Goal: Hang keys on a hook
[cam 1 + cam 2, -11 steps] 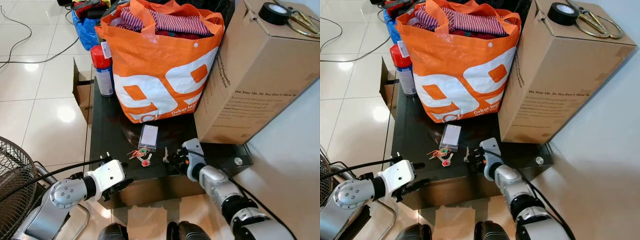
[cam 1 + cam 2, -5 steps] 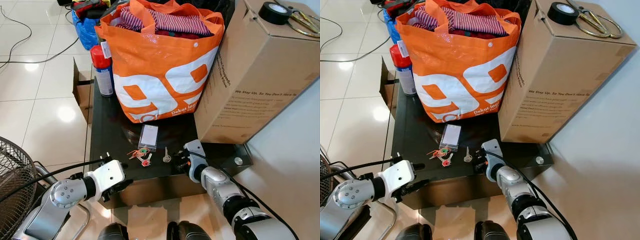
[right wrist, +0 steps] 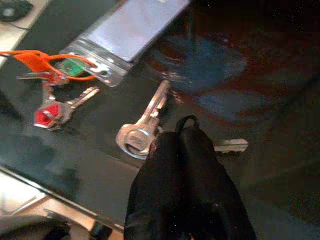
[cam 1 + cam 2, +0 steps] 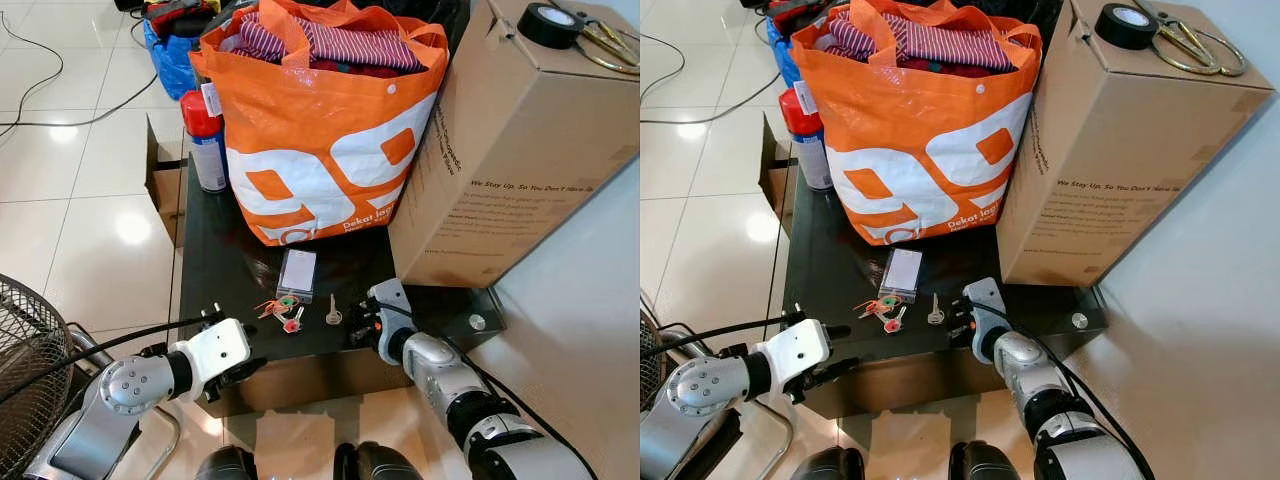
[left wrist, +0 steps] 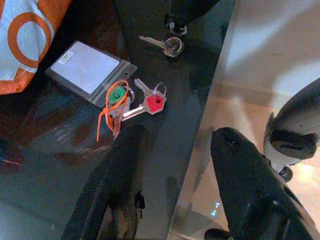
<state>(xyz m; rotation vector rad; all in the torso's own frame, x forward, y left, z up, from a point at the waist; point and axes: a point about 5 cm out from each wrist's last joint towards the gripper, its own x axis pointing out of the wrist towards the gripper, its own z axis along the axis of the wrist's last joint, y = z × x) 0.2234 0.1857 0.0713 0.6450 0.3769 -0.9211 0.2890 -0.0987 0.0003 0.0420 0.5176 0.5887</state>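
Observation:
A bunch of keys with red and green caps and an orange loop lies on the black glass table, near its front edge. A single silver key lies just to the right of the bunch. My right gripper rests on the table right of that key, shut, its tip just beside the key's head; a thin silver blade pokes out beside the fingers. My left gripper is open at the table's front edge, short of the red-capped key.
A clear card sleeve lies behind the keys. An orange bag of clothes and a large cardboard box crowd the back and right of the table. A red-capped spray can stands at the back left. A fan stands at the floor's left.
My right gripper has drawn back to the right off the single silver key, which now lies uncovered. The left arm has not moved.

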